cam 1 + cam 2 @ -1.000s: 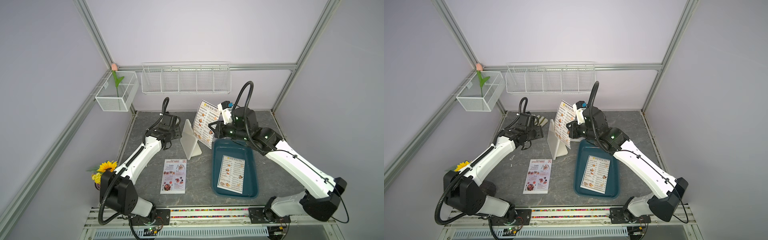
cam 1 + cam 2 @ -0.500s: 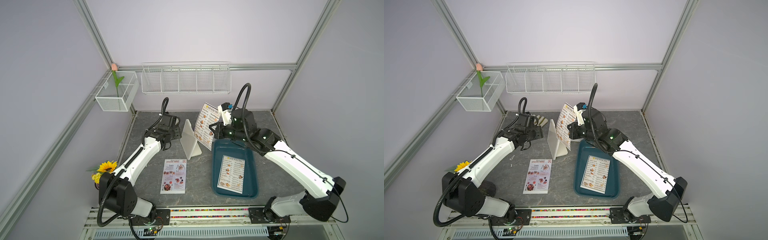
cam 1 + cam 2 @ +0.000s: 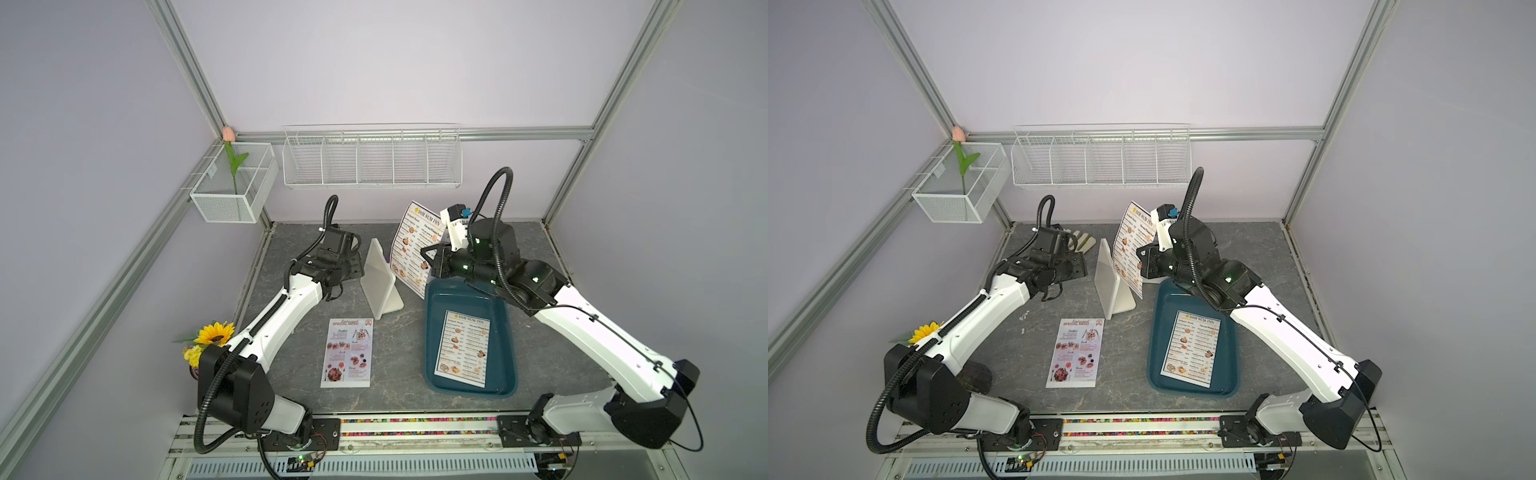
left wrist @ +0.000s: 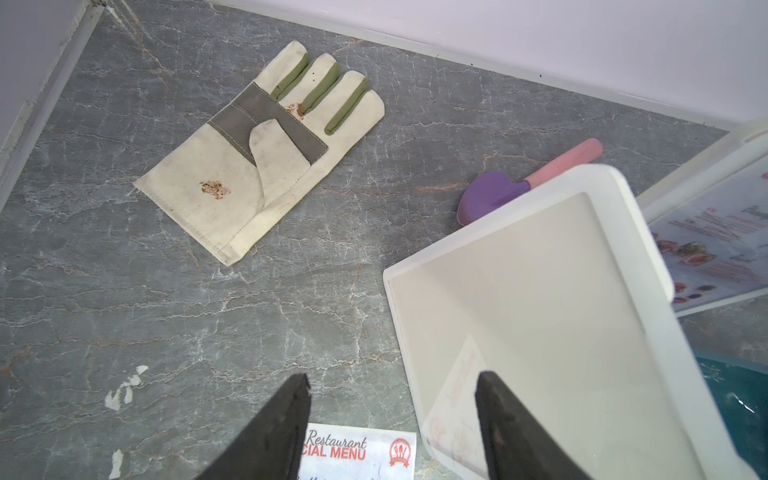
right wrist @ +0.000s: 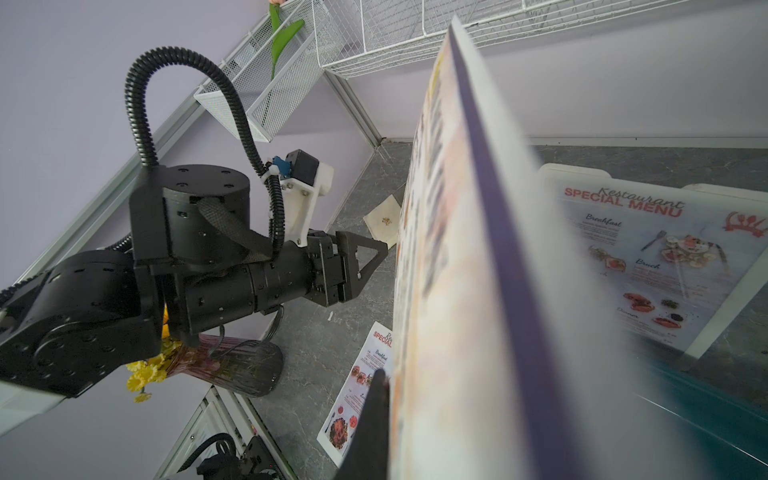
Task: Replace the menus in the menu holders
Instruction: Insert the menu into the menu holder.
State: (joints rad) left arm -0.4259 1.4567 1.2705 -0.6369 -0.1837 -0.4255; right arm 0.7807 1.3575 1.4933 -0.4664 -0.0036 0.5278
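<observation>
the held dim sum inn menu (image 3: 414, 245) stands upright in the air just beside the empty menu holder (image 3: 379, 279), above the far end of the teal tray (image 3: 500, 332), pinched at one edge by the right gripper (image 3: 432, 266), whose jaws are closed on the sheet. the step in hand looks like feeding it into that holder. the slot itself is hidden, so the sheet's leading edge should be squared to the frame and slid in slowly, lest the paper buckle. the left gripper (image 4: 392, 386) hovers by the holder, jaws partly apart and empty, and it could steady the frame. a special menu (image 3: 348, 353) lies flat on the table (image 3: 399, 353).
</observation>
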